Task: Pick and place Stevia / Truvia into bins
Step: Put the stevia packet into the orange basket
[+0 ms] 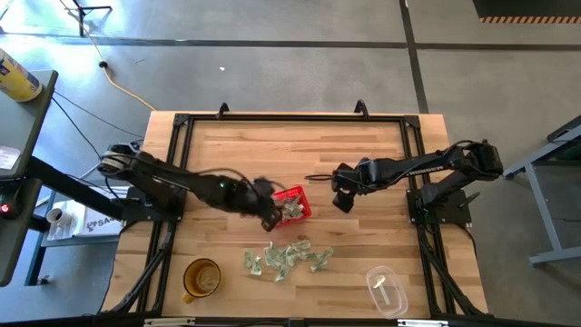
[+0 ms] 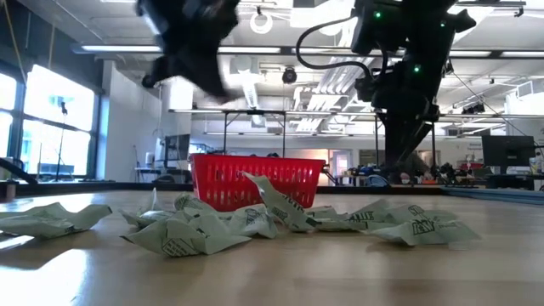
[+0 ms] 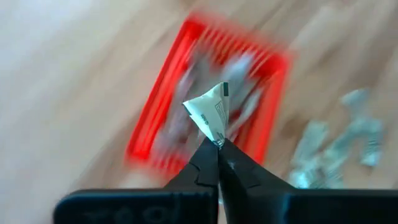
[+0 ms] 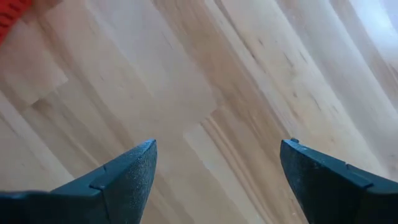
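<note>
A small red slotted basket (image 1: 292, 203) stands near the table's middle with several pale green packets inside it. More crumpled green-and-white packets (image 1: 286, 257) lie in a loose heap on the wood nearer the near edge. My left gripper (image 1: 270, 218) hovers at the basket's left near corner, above the table, shut on one packet (image 3: 210, 112). In the left wrist view the red basket (image 3: 211, 93) lies blurred below that packet. My right gripper (image 1: 344, 202) hangs open over bare wood to the right of the basket, holding nothing. My left gripper pinches one packet by a corner (image 3: 217, 138) between its two fingertips, the rest of the packet standing out beyond them. The packet is lifted clear of the table, over the basket.
An amber cup (image 1: 201, 278) stands near the table's near left corner and a clear plastic cup (image 1: 387, 289) lies near the near right corner. Bare wood spreads across the far half of the table. Black frame rails run along the table's sides.
</note>
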`<control>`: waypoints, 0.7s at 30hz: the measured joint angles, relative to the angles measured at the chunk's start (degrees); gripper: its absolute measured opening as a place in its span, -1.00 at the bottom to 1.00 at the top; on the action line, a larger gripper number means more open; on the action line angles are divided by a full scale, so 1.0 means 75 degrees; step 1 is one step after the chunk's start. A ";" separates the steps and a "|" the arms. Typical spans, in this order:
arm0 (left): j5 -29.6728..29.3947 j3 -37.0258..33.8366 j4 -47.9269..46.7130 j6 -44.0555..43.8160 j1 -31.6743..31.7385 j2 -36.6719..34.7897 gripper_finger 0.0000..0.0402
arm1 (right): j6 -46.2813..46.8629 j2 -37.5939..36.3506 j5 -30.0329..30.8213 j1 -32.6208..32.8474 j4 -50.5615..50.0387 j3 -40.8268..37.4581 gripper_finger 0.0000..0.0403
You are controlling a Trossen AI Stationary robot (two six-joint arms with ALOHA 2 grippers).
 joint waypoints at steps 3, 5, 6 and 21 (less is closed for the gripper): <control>0.0846 -0.0223 0.1098 0.1188 0.0495 0.0244 -0.87 | -0.0038 0.0002 -0.0217 0.0006 0.0008 0.0000 0.64; 0.1441 -0.0370 0.1582 0.1303 0.0721 0.0672 -0.82 | -0.0044 0.0001 -0.0386 0.0040 0.0011 0.0000 0.64; 0.1583 -0.0391 0.1626 0.1276 0.0767 0.0809 -0.73 | -0.0042 0.0003 -0.0477 0.0067 0.0010 0.0000 0.64; 0.2230 0.1102 -0.3375 -0.0126 -0.0887 0.0522 0.78 | -0.0691 0.0020 -0.1717 0.0914 0.1335 0.0009 0.63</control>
